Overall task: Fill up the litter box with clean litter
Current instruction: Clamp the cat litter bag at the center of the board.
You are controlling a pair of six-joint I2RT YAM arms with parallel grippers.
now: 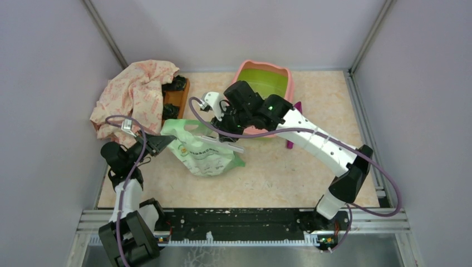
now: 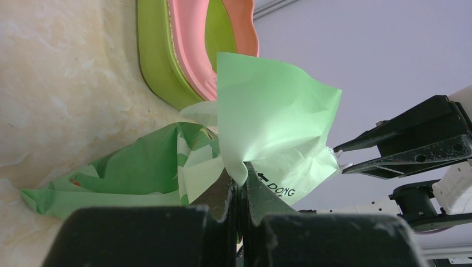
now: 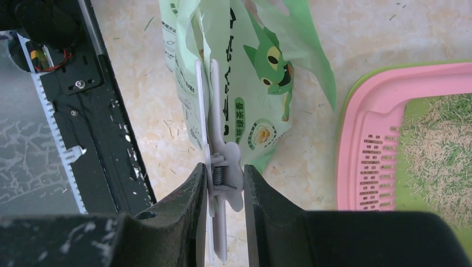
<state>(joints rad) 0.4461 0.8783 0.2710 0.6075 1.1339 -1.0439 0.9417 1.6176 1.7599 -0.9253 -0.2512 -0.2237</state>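
The litter box [image 1: 266, 82] with its pink rim and lime-green inside stands at the back of the table. In the right wrist view its slotted ledge [image 3: 372, 161] shows, with a thin layer of clean litter [image 3: 439, 146] beside it. A light green printed bag [image 1: 207, 151] lies in front of the box. My left gripper [image 1: 162, 142] is shut on the bag's corner [image 2: 261, 117], holding it up. My right gripper [image 3: 224, 169] is shut on the handles of a grey spring clip [image 3: 222, 161] that clamps the bag's top edge [image 3: 206, 83].
A crumpled patterned cloth [image 1: 135, 94] lies at the back left partly over an open wooden box [image 1: 175, 99]. A magenta scoop [image 1: 294, 125] pokes out beside the right arm. The black base rail [image 1: 234, 225] runs along the near edge. Stray granules dot the table [image 3: 167, 130].
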